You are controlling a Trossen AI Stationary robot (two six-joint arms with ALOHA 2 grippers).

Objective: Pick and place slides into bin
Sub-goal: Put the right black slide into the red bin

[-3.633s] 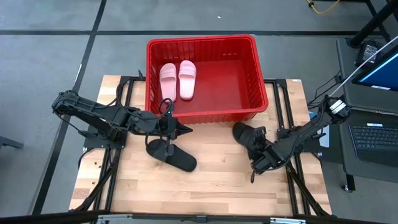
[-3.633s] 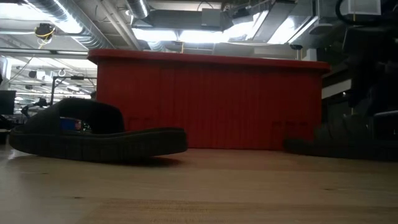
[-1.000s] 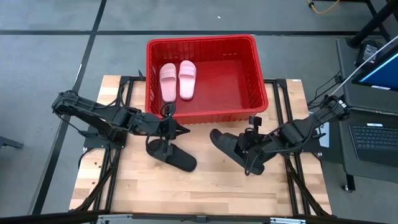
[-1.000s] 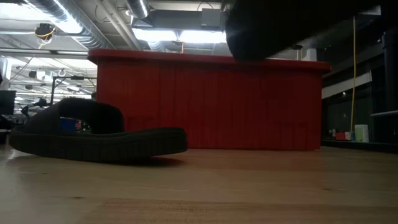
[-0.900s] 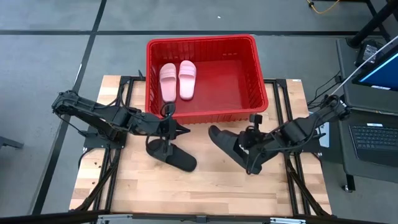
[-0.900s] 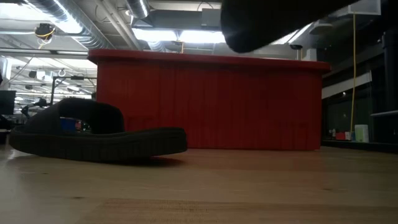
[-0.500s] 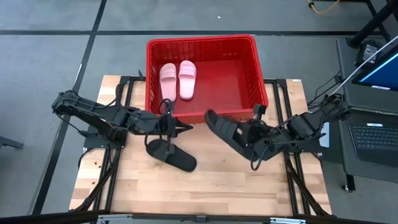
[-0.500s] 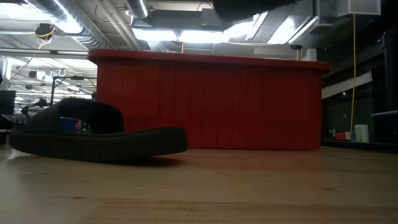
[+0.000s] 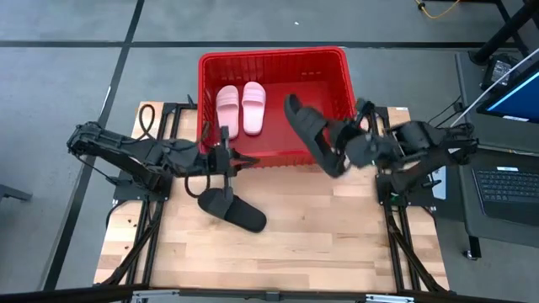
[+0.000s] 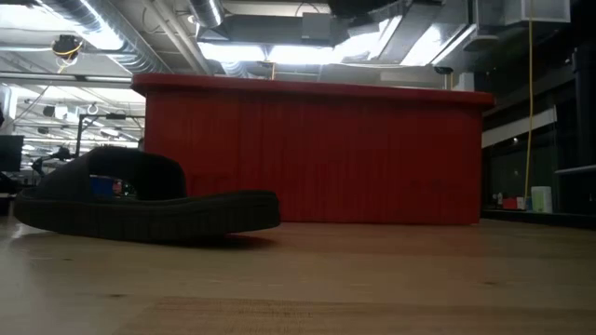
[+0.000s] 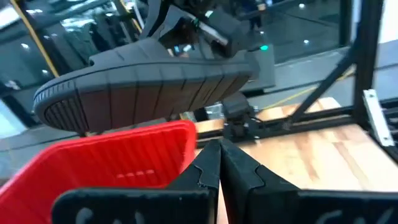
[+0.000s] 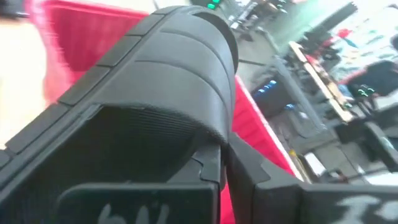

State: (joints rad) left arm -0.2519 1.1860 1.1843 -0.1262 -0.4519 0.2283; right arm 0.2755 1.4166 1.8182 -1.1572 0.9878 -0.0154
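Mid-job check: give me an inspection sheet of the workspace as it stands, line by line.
Surface: wooden table top, bare apart from one slide.
Job's things: two pink slides side by side in the red bin; one black slide lying on the table; second black slide held in the air above the bin's front wall.
Clutter: nothing seen.
Grippers: right gripper shut on the second black slide at the bin's front right; left gripper shut and empty, by the bin's front wall above the lying slide.
Cables: dark cables along both arms; a yellow cable on the floor.
Surroundings: laptop to the right; grey floor.
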